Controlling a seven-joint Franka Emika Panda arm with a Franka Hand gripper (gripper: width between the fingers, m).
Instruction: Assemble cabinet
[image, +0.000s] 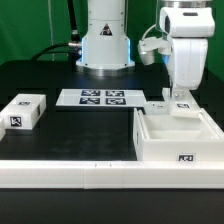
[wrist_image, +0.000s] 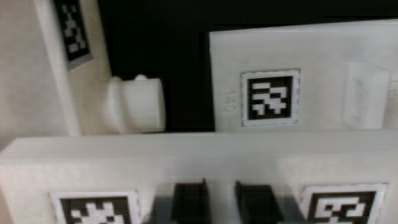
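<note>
The cabinet (image: 176, 136), a large white open box with a tag on its front, sits on the table at the exterior view's right. My gripper (image: 178, 99) comes straight down onto a separate tagged white panel at its far end. In the wrist view the two dark fingers (wrist_image: 187, 206) stand close together with a narrow strip of the white tagged panel between them, so my gripper (wrist_image: 219, 207) is shut on that panel. A small white tagged block (image: 22, 112) lies at the exterior view's left.
The marker board (image: 97, 97) lies in front of the robot base. A long white rail (image: 80, 172) runs along the front. A small tagged white piece (image: 158, 106) lies beside the cabinet. The wrist view shows another tagged white part (wrist_image: 267, 95) and a round knob (wrist_image: 134, 103).
</note>
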